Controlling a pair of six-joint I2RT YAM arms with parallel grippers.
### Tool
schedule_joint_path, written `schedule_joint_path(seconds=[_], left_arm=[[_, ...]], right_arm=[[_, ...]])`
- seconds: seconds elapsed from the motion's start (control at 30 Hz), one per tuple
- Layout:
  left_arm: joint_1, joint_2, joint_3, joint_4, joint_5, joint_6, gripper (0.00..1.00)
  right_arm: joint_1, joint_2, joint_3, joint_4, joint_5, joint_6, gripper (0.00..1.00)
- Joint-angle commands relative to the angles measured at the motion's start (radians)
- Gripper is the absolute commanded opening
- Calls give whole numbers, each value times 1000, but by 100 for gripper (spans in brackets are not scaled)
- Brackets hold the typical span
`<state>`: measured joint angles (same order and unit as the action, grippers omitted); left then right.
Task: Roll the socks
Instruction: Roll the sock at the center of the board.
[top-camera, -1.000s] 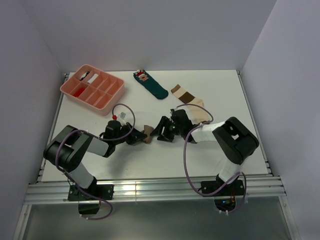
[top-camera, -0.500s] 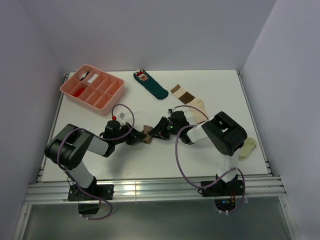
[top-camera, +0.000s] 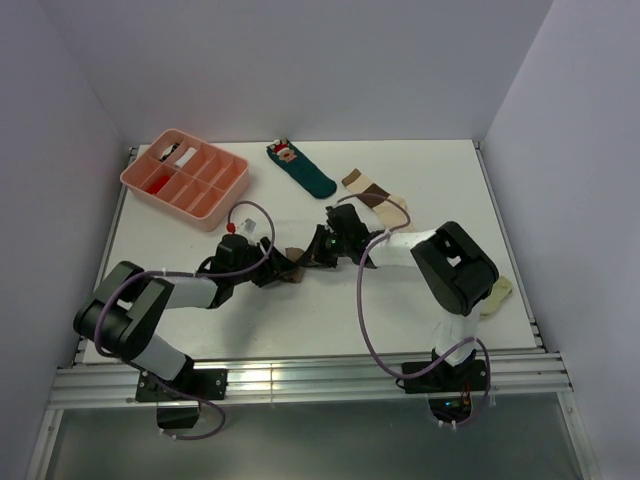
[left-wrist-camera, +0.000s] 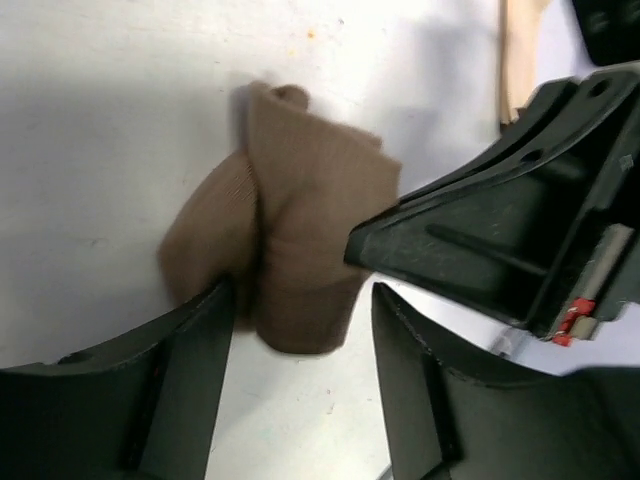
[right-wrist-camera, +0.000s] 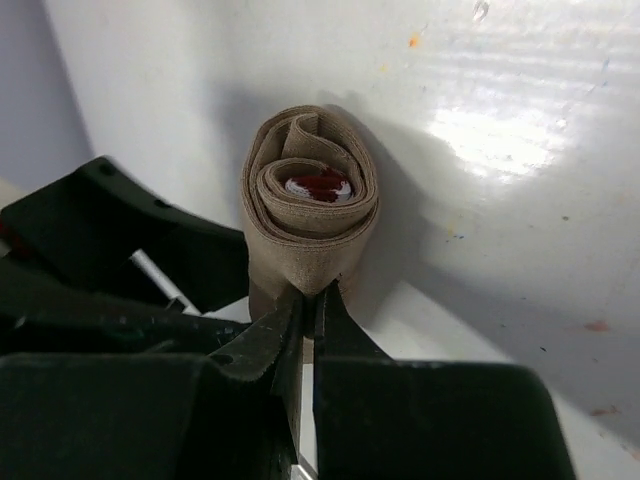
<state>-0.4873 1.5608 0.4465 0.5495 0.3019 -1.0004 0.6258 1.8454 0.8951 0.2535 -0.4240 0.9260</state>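
Note:
The tan-brown sock (top-camera: 294, 263) lies rolled into a tight coil (right-wrist-camera: 310, 205) near the middle of the table, with something red showing in its centre. My right gripper (right-wrist-camera: 308, 298) is shut, pinching the outer layer at the roll's near edge, and reaches it from the right (top-camera: 310, 257). My left gripper (left-wrist-camera: 300, 335) is open from the opposite side; the roll's end (left-wrist-camera: 290, 250) sits between its fingertips, touching the left finger (left-wrist-camera: 190, 370). The cream sock with brown bands (top-camera: 373, 194) lies flat behind my right arm.
A dark teal sock with a red-and-white figure (top-camera: 301, 168) lies at the back centre. A pink compartment tray (top-camera: 222, 196) stands at the back left. A small cream item (top-camera: 496, 294) rests near the right edge, beside my right arm.
My left gripper has opened and let go of the tan-brown roll. My right gripper has closed on the roll's outer layer, and its wrist has shifted slightly toward the back.

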Motion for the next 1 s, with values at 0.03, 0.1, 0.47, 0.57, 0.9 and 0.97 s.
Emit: schedule_joint_path(seconds=[0.03, 0.1, 0.47, 0.57, 0.9, 0.97], left_arm=[[-39, -115, 46, -229, -214, 129, 63], [-68, -184, 58, -279, -277, 169, 64], [-303, -232, 156, -369, -638, 344, 65], [-350, -176, 196, -361, -699, 368, 66], [-444, 33, 346, -347, -788, 445, 65], [-450, 56, 362, -349, -803, 457, 65]], right_arm=[[3, -26, 170, -411, 112, -131, 0], [6, -8, 226, -539, 151, -162, 0], [52, 162, 574, -954, 284, -250, 0], [55, 189, 591, -982, 287, -242, 0], [58, 213, 628, -1050, 318, -240, 0], [58, 215, 628, -1051, 317, -239, 0]])
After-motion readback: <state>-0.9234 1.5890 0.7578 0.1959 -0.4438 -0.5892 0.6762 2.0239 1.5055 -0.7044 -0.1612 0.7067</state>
